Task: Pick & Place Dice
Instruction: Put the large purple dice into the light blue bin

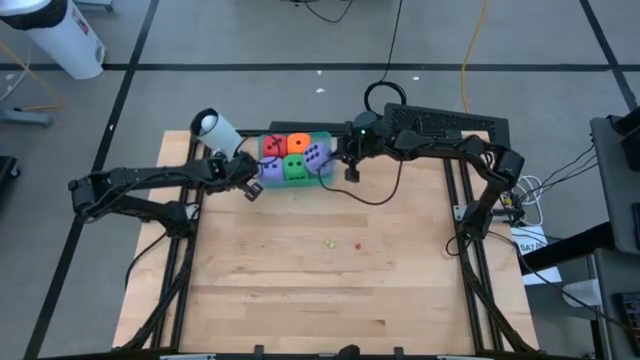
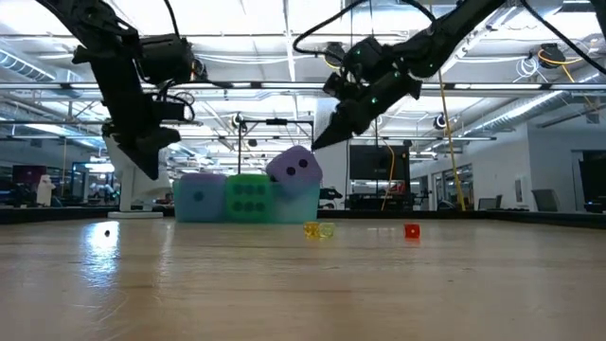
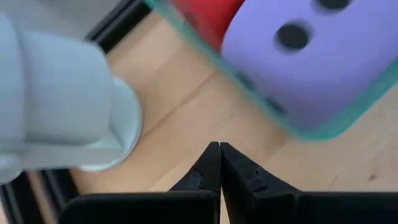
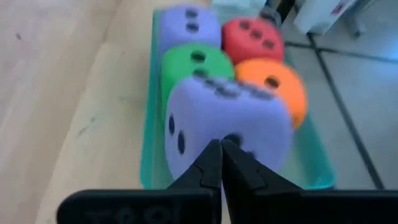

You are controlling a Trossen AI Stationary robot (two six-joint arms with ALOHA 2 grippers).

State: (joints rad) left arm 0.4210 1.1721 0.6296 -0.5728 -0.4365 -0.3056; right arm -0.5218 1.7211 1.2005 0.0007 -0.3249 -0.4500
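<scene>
Dice [image 1: 295, 157]: five colourful, dark-pipped cubes

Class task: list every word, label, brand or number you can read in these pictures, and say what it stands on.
No words can be read anywhere.
The dice in the teal tray bear only dark pips.
A white tag by the table's right edge has print too small to read.

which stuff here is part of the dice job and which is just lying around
Job:
orange die
red die
green die
two purple dice
teal tray

Lying about:
white cylinder
tiny yellow bits
tiny red bit
</scene>
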